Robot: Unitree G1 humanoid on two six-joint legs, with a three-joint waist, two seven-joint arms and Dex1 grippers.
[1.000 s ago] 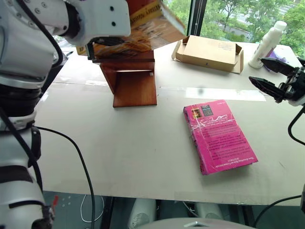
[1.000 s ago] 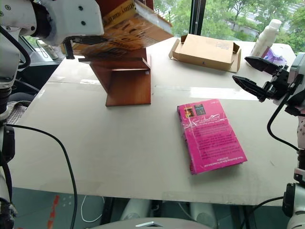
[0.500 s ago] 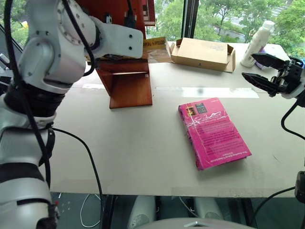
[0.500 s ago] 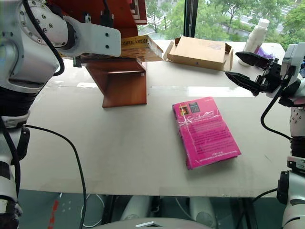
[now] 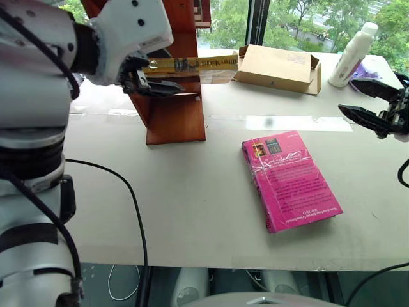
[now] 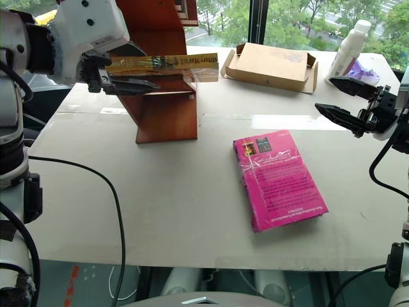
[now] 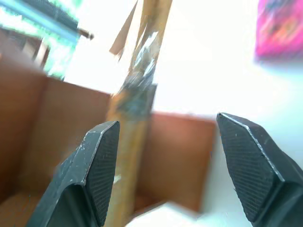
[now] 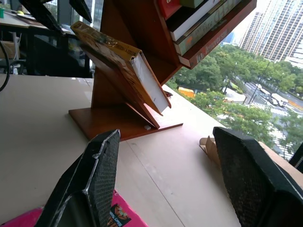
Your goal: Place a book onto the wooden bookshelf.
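The book (image 6: 163, 63), yellow with its spine lettering facing out, lies on a low shelf of the wooden bookshelf (image 6: 167, 109), one end sticking out past the shelf's side toward the cardboard box (image 6: 271, 64). In the right wrist view the book (image 8: 118, 66) leans along the slanted shelf with its white page edges showing, below a higher shelf that carries a row of other books (image 8: 208, 21). The left gripper (image 6: 124, 75) sits at the book's near end with its two black fingers spread apart, one above and one below the level of the book, and nothing is clamped between them; in the left wrist view the yellow book (image 7: 137, 118) runs up between the parted fingers (image 7: 97, 161), beside the one nearer it, though whether they touch cannot be told. The bookshelf stands on the pale surface (image 6: 160, 192), at its far left part. A pink book (image 6: 278, 179) lies flat near the middle of the surface, well apart from the bookshelf. The cardboard box rests open at the far edge, and a white bottle (image 6: 348, 48) stands further right by the window. The right gripper (image 6: 348, 102) hangs over the right side of the surface, fingers apart and empty, near the bottle and pointing toward the bookshelf.
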